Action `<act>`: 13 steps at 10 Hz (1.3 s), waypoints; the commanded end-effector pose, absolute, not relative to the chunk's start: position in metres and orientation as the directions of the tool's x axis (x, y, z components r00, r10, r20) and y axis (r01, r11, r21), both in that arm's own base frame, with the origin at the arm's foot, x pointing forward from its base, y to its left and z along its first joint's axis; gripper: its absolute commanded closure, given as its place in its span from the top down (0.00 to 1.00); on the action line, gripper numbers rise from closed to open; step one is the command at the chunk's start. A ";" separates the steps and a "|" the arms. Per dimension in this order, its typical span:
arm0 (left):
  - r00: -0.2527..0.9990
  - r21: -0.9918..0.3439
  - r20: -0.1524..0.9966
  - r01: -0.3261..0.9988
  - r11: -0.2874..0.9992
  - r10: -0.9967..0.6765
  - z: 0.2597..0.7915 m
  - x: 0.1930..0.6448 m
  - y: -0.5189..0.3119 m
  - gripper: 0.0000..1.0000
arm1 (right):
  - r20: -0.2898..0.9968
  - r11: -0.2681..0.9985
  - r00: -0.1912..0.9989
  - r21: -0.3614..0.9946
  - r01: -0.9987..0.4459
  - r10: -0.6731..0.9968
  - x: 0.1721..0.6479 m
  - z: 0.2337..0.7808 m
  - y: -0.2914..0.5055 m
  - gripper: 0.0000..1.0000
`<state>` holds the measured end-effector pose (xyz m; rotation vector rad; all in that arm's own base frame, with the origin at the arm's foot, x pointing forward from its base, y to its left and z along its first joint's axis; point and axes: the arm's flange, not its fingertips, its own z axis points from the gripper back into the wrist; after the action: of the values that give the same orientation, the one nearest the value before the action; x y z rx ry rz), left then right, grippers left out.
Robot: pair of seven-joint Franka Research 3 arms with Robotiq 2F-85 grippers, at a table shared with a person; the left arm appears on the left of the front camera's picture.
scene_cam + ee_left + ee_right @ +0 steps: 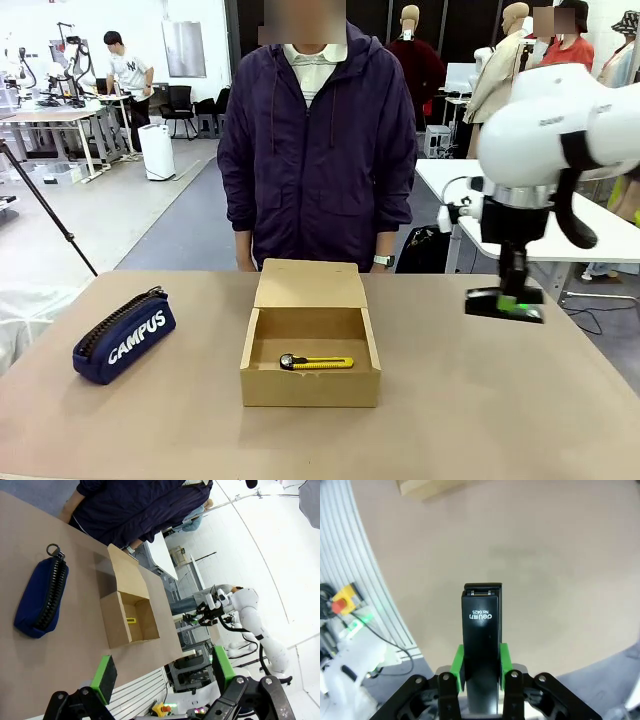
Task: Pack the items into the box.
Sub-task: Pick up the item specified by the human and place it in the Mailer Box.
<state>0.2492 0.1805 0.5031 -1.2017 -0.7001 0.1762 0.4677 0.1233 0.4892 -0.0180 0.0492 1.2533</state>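
right jaws were clamped on the black stapler (505, 304), held level above the bench (470, 410), off to the right of the open box (310, 386). the knife (318, 362) lay crosswise inside it. left jaws gaped wide, empty, farther off.

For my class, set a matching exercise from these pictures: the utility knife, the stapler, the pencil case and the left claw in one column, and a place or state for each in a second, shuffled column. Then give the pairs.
Column 1
1. utility knife
2. stapler
3. pencil case
4. left claw

Column 2
A. open, holding nothing
B. lying inside the box
C. on the table, to the robot's left of the box
D. gripped in the right claw

Pairs: 1-B, 2-D, 3-C, 4-A
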 end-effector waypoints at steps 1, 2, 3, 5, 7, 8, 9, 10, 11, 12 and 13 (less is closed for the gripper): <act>0.772 -0.897 0.411 0.249 0.365 0.485 0.505 0.250 0.180 1.00 | 0.031 0.183 0.182 -0.014 -0.983 0.983 0.520 0.493 0.205 0.00; 0.772 -0.897 0.411 0.249 0.365 0.485 0.505 0.250 0.180 1.00 | 0.080 0.167 0.165 -0.019 -0.986 0.983 0.531 0.488 0.248 0.00; 0.772 -0.897 0.411 0.249 0.365 0.485 0.505 0.250 0.180 1.00 | 0.090 0.103 0.103 0.012 -0.995 0.991 0.532 0.478 0.291 0.00; 0.772 -0.897 0.411 0.249 0.365 0.485 0.505 0.250 0.180 1.00 | 0.134 0.063 0.077 0.104 -0.993 0.988 0.510 0.459 0.367 0.00; 0.772 -0.897 0.411 0.249 0.365 0.485 0.505 0.250 0.180 1.00 | 0.099 0.084 0.096 0.122 -0.989 0.990 0.492 0.439 0.402 0.00; 0.772 -0.897 0.411 0.249 0.365 0.485 0.505 0.250 0.180 1.00 | 0.052 0.226 0.227 0.029 -0.974 0.972 0.501 0.428 0.401 0.00; 0.772 -0.897 0.411 0.249 0.365 0.485 0.505 0.250 0.180 1.00 | 0.143 0.021 0.039 0.126 -0.992 0.989 0.488 0.434 0.404 0.00; 0.772 -0.897 0.411 0.249 0.365 0.485 0.505 0.250 0.180 1.00 | 0.143 0.021 0.039 0.126 -0.992 0.989 0.488 0.434 0.404 0.00; 0.772 -0.897 0.411 0.249 0.365 0.485 0.505 0.250 0.180 1.00 | 0.143 0.021 0.039 0.126 -0.992 0.989 0.488 0.434 0.404 0.00; 0.772 -0.897 0.411 0.249 0.365 0.485 0.505 0.250 0.180 1.00 | 0.143 0.021 0.039 0.126 -0.992 0.989 0.488 0.434 0.404 0.00; 0.772 -0.897 0.411 0.249 0.365 0.485 0.505 0.250 0.180 1.00 | 0.119 0.059 0.073 0.111 -0.992 0.990 0.489 0.425 0.408 0.00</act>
<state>0.2494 0.1804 0.5031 -1.2018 -0.6997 0.1760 0.4893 0.4080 0.4248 0.1844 -0.0129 1.5113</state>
